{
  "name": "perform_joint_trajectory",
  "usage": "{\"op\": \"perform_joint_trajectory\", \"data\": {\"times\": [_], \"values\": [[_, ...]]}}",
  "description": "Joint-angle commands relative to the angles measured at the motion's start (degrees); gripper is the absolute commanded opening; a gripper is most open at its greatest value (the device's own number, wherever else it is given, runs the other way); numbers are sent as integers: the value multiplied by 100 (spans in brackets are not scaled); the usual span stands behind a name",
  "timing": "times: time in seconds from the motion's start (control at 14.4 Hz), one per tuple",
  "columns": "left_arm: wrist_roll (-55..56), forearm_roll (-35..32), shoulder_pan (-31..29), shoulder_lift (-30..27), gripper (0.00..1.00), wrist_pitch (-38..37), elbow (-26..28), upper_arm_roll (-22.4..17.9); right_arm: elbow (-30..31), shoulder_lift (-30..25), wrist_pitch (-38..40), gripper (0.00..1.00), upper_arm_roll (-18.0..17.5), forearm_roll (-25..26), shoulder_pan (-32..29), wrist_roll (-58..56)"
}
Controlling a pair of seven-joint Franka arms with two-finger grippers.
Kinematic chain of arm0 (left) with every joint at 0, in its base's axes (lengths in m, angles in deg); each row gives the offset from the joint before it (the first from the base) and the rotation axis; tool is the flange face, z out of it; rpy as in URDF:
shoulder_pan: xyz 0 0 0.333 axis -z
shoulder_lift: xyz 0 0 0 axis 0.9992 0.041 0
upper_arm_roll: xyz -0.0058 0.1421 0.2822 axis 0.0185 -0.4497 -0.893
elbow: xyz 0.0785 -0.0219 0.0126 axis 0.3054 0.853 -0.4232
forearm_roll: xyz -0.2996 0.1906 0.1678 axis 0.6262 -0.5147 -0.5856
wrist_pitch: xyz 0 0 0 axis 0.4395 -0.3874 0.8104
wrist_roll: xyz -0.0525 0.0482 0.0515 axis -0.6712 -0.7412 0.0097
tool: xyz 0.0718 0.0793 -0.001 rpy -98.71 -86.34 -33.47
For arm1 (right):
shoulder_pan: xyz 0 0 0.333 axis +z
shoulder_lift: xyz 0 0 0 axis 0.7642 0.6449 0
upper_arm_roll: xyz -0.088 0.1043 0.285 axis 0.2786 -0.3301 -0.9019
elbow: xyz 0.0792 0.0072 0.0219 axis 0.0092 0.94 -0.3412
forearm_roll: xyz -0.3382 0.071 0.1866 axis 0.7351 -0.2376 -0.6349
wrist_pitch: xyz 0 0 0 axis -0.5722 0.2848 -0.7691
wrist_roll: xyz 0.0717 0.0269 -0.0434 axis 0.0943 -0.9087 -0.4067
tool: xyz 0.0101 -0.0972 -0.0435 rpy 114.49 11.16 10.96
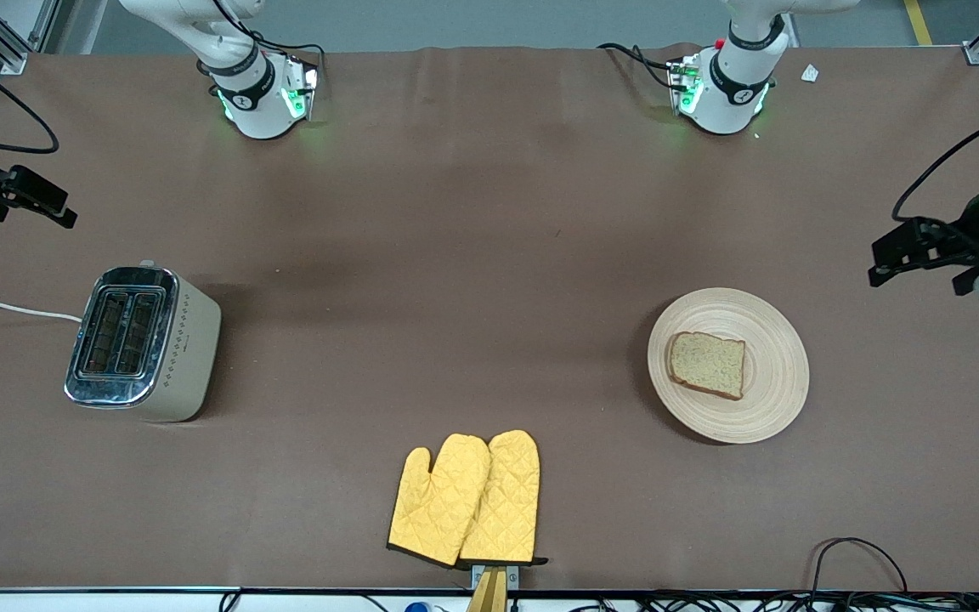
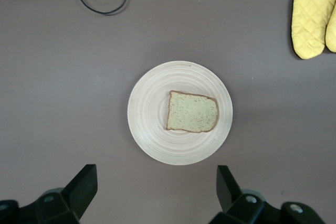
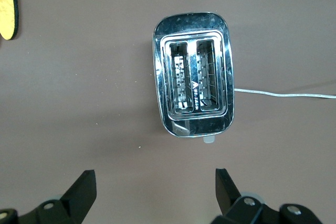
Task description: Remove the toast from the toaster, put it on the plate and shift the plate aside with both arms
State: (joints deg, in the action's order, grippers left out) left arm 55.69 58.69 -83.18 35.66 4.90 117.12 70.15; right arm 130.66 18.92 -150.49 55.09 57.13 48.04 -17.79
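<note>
The toast [image 1: 708,364] lies flat on the round light-wood plate [image 1: 774,374], toward the left arm's end of the table. My left gripper [image 1: 897,255] hangs open and empty in the air over the table's edge at that end, apart from the plate. Its wrist view looks down on the plate [image 2: 149,114] and the toast [image 2: 191,112], with the left gripper [image 2: 156,177] spread wide over bare table. My right gripper [image 1: 52,204] hangs open and empty over the table at the right arm's end; the right gripper [image 3: 155,179] shows spread wide.
A silver toaster [image 1: 145,340] with two empty slots stands toward the right arm's end, its white cord running off the table; it also shows in the right wrist view [image 3: 193,74]. Two yellow oven mitts [image 1: 468,501] lie at the table's edge nearest the front camera.
</note>
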Motion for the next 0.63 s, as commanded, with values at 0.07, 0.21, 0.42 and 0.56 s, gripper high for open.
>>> {"op": "perform_joint_trajectory", "data": {"times": [0.07,0.21,0.42,0.56], "values": [[127,-79,2,-1268,100,802,1860,-12,85,-115,-11,100,-1,24,-23,43],[127,-88,-7,-1260,100,749,1851,-30,85,-115,-11,100,-1,16,-23,43],[74,-97,11,-1155,100,740,1607,-21,86,-115,-11,100,-1,16,-23,43],[101,-97,11,-1058,100,731,1465,-21,85,-115,-19,100,-1,16,-23,43]]}}
